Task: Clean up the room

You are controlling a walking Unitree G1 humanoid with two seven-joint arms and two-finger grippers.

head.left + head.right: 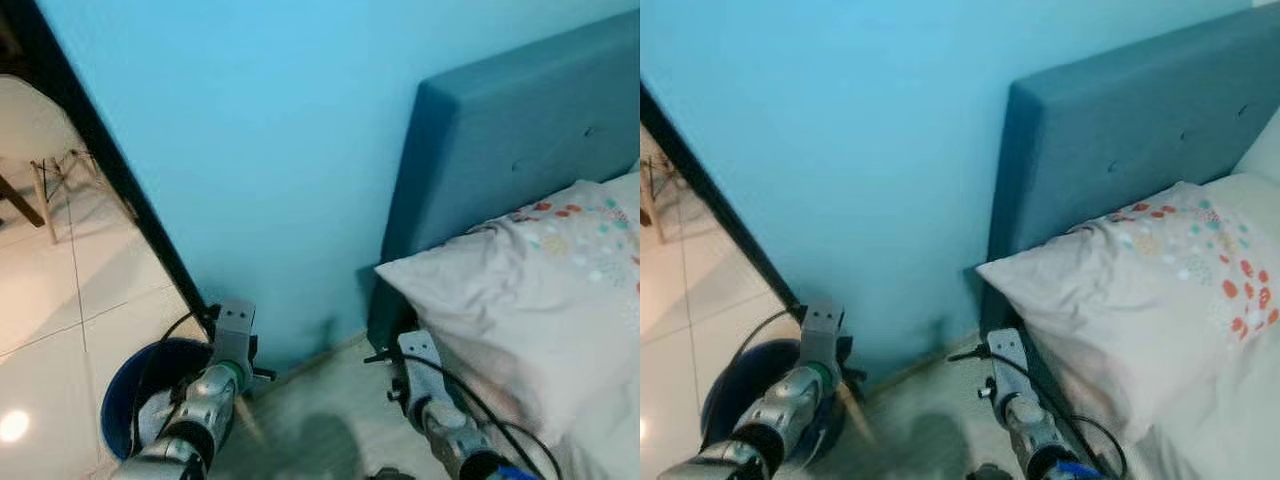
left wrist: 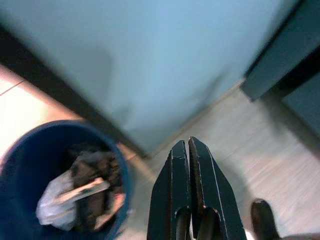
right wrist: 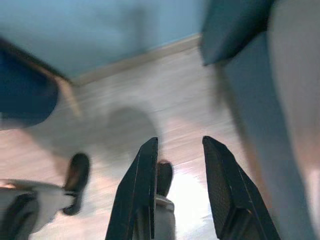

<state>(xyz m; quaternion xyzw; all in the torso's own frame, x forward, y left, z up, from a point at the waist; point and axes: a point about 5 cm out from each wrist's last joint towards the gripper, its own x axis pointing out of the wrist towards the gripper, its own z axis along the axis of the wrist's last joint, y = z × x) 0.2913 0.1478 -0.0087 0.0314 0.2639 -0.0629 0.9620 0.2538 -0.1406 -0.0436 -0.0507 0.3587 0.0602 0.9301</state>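
A round blue bin (image 2: 30, 150) sits low in the left of the head views, on the floor at the foot of a dark door frame (image 1: 110, 170). In the left wrist view it already holds rubbish (image 2: 80, 192): crumpled white paper or plastic, dark scraps and a pale flat strip. This looks like light, soft waste that would crush easily in a grasp, though blur hides the finer detail. The bin itself appears to be thin, stiff plastic and probably light; its rim would be the natural place to take hold, pinched between the two fingers.

The left hand (image 2: 190, 155) hovers above the floor just beside the bin, its two black fingers pressed together with nothing between them. The right hand (image 3: 177, 165) hangs over the pale wood-look floor (image 3: 150, 90) with its fingers parted by a clear gap, and it also holds nothing.

Behind both arms a light blue wall (image 1: 260, 130) fills the upper centre of the head views. A padded blue headboard (image 1: 500, 150) stands at the upper right, with a grey-white pillow (image 1: 500, 290) dotted in red and teal below it. White floor tiles and a chair leg (image 1: 45, 205) show through the doorway at the far left.
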